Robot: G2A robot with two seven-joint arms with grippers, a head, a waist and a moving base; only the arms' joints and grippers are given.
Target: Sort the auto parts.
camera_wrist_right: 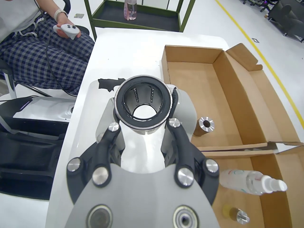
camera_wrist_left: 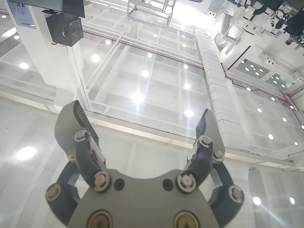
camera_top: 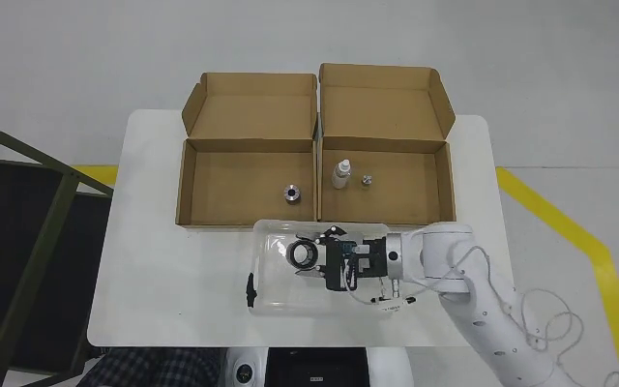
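My right gripper is shut on a large linear bearing, a steel sleeve with black end rings. It holds the bearing over the clear plastic bin at the table's front. The left cardboard box holds a small metal bushing. The right box holds a white spray bottle and a small metal part. My left gripper is open, holds nothing and points up at the ceiling.
A small black piece lies at the bin's left end. Both boxes have their lids folded back toward the table's far edge. A green metal cart frame stands off the table's left side.
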